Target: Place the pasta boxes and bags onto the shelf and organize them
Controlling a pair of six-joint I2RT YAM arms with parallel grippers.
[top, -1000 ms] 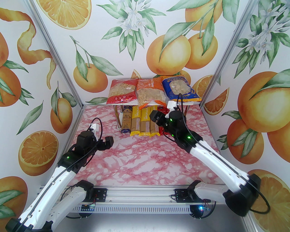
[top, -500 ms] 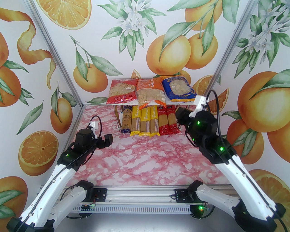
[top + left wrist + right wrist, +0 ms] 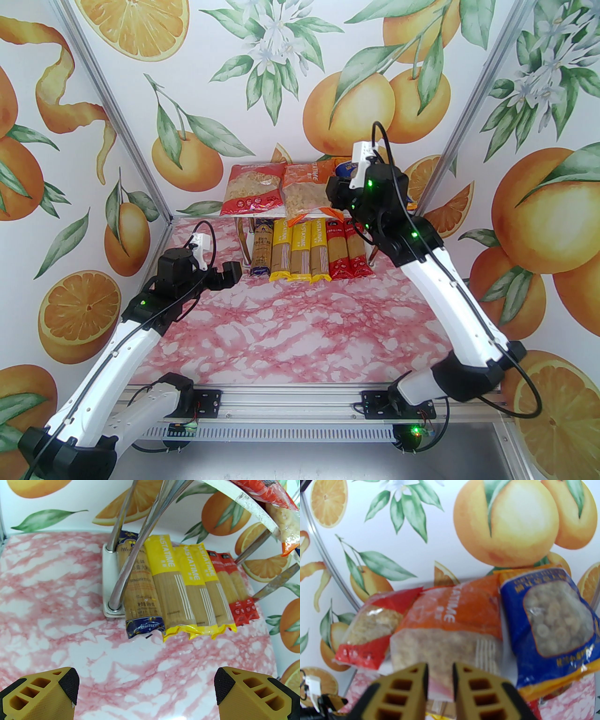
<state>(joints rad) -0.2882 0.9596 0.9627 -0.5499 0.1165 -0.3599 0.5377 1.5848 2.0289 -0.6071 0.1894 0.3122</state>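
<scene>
Pasta bags lie just beyond the right fingers [image 3: 412, 684], which have narrowed to a slim gap and grip nothing. They hover over the near end of the orange bag [image 3: 445, 630], with the red bag [image 3: 370, 630] and blue bag [image 3: 546, 620] flanking it on the top board of the shelf [image 3: 253, 510]. A second ago this arm was low at the bottom tier by the red spaghetti packs [image 3: 337, 258]. Now those lie uncovered beside the yellow packs [image 3: 300, 253] and the dark blue pack [image 3: 262, 248]. Left fingers [image 3: 68, 681] stay spread wide and empty above the table [image 3: 300, 328]. Everything seems shelved at the table's far edge, so probably only straightening remains.
</scene>
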